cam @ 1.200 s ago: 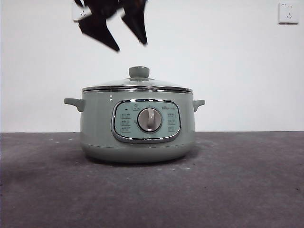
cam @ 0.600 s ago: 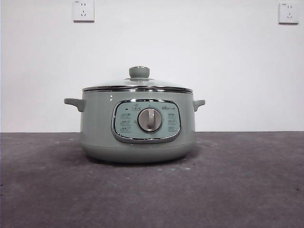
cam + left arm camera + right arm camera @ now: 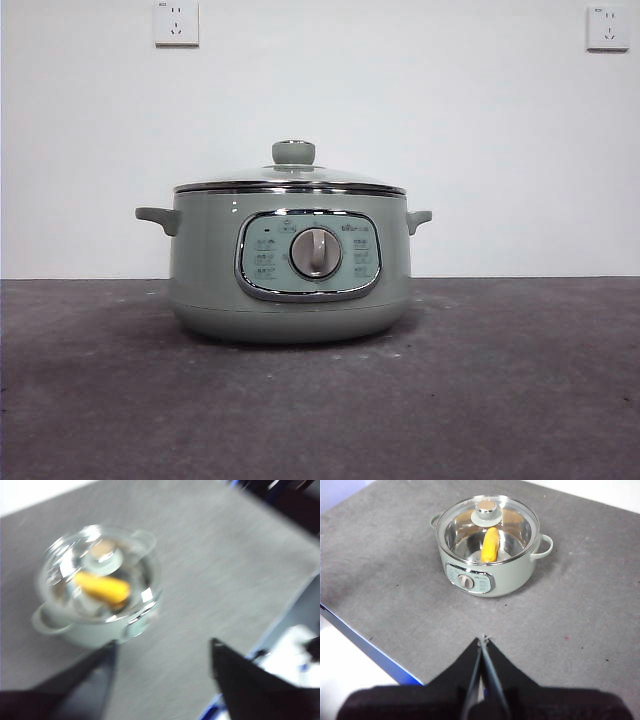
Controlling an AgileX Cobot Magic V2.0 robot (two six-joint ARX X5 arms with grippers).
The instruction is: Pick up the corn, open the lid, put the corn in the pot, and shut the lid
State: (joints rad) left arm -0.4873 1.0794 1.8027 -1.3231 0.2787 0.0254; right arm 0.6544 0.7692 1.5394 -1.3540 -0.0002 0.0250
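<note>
Pot: I see the green pot (image 3: 290, 265) sitting in the middle of the grey worktop (image 3: 500, 390). Its grey dial (image 3: 316, 252) faces the front camera.
Lid: The glass lid (image 3: 290, 180) is on the pot, flat and shut, with its green knob (image 3: 293, 152) on top.
Corn: I can see the yellow corn (image 3: 490, 545) through the glass. It lies inside the pot, under the lid. In my left wrist camera the corn (image 3: 102, 587) shows too, but that picture is blurry.
Left pincer: My left pincer (image 3: 162, 655) is up above the worktop, away from the pot. Its two black jaws are spread wide and hold nothing.
Right pincer: My right pincer (image 3: 482, 640) is also up and well back from the pot. Its jaws are pressed together at the tips, with nothing between them.
Wall: In the front camera I see a white wall behind the pot with two sockets (image 3: 176, 22) up high. No arm shows in that view.
</note>
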